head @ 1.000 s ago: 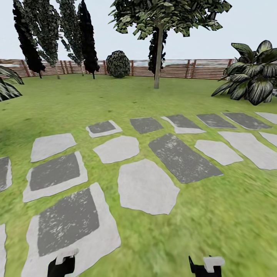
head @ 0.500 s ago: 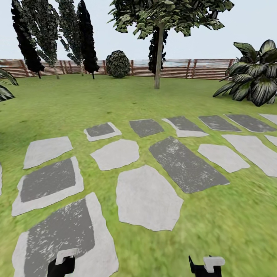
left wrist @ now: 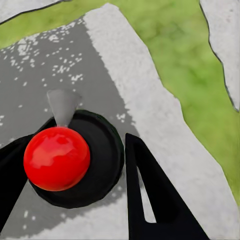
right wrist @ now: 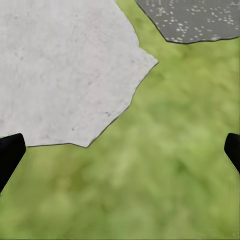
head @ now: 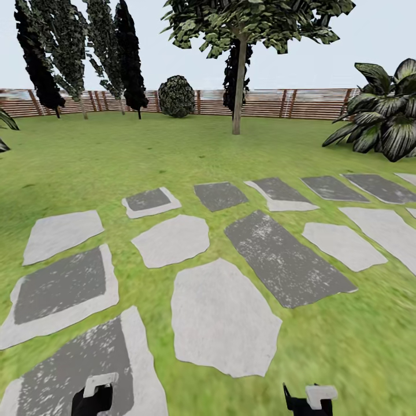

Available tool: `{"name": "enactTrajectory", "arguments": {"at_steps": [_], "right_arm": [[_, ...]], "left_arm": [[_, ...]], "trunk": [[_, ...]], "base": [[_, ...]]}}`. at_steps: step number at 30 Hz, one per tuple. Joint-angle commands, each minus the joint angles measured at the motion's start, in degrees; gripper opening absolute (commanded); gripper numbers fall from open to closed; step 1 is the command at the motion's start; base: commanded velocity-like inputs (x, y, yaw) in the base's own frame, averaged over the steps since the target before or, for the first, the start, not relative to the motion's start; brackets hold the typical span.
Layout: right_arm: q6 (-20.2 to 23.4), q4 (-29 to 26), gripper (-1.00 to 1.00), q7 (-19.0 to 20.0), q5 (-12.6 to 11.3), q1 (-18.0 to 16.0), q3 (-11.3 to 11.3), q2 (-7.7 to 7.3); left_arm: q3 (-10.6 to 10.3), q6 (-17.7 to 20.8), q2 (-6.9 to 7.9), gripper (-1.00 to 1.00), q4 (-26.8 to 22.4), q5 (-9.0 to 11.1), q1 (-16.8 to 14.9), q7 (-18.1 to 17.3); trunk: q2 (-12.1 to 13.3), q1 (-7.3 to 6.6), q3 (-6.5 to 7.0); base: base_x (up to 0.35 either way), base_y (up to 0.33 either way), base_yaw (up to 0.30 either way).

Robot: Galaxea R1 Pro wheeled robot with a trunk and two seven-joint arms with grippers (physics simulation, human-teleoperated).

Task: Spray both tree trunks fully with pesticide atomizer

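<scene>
Jaws first: on my left wrist feed the two dark fingers sit either side of the atomizer, its red top facing the camera, so I read the left gripper as clamped on it, above a dark stepping stone. On the right wrist feed only the two fingertips show at the frame's edges, spread wide with nothing between them, over grass beside a pale slab.

From the head camera, both grippers hang low at the frame's bottom, left and right, with the stones just ahead of them. Beyond the stones stands a thin-trunked tree before the fence; neither thick pale trunk is in sight. I judge this a transit leg: I'd keep the bottle upright, hold the grip firm, and steer until a pale trunk appears.
</scene>
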Motion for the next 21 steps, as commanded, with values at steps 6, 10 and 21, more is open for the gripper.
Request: {"name": "enactTrajectory", "arguments": {"at_steps": [6, 10, 21], "right_arm": [[-0.17, 0.04, 1.0, -0.02, 0.03, -0.03, 0.0, 0.0], [-0.17, 0.04, 1.0, -0.02, 0.03, -0.03, 0.0, 0.0], [-0.17, 0.04, 1.0, -0.02, 0.03, -0.03, 0.0, 0.0]], "left_arm": [[0.27, -0.21, -0.01, -1.0, 0.0, 0.12, -0.04, -0.27], [0.28, -0.18, -0.01, -1.0, 0.0, 0.11, -0.04, -0.3], [0.28, -0.2, -0.01, -1.0, -0.01, 0.12, -0.04, -0.3]], "trunk": [[-0.02, 0.03, -0.05], [-0.02, 0.03, -0.05], [-0.02, 0.03, -0.05]], "base": [[0.338, 0.0, 0.0], [0.338, 0.0, 0.0], [0.338, 0.0, 0.0]]}}
